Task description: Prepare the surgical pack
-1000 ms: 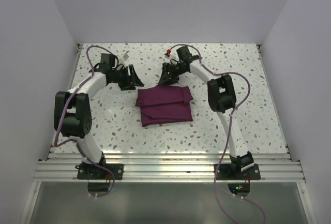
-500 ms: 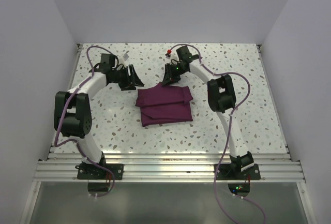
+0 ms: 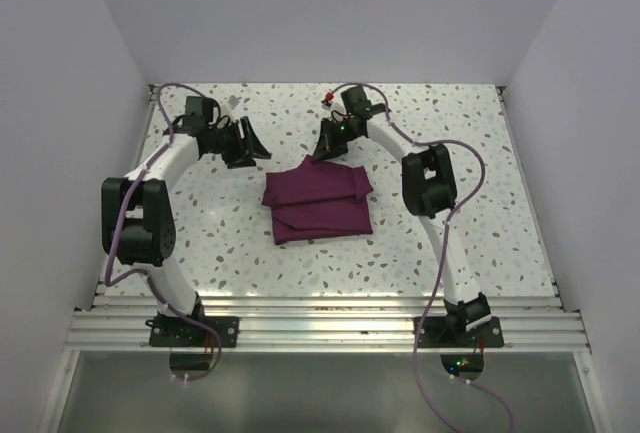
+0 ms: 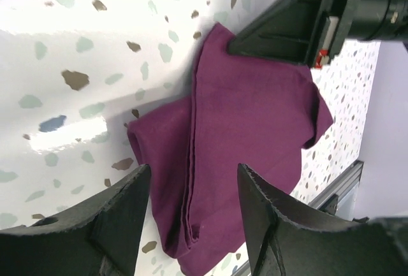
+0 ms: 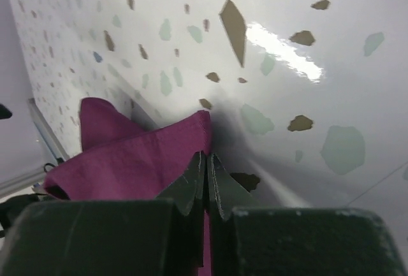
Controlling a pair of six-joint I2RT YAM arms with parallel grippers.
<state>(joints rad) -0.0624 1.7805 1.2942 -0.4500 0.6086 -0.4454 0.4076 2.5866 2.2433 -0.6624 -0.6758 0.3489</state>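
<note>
Right hand [image 5: 206, 158] is clenched on the far corner of the folded plum-purple cloth [image 3: 320, 203], its two fingers pressed together with a sliver of fabric showing between them. Left hand [image 3: 257, 155] hangs with its fingers spread, grasping nothing, near the cloth's far left corner but apart from it. The cloth lies flat around the middle of the speckled bench [image 3: 480, 203], between the two arms.
</note>
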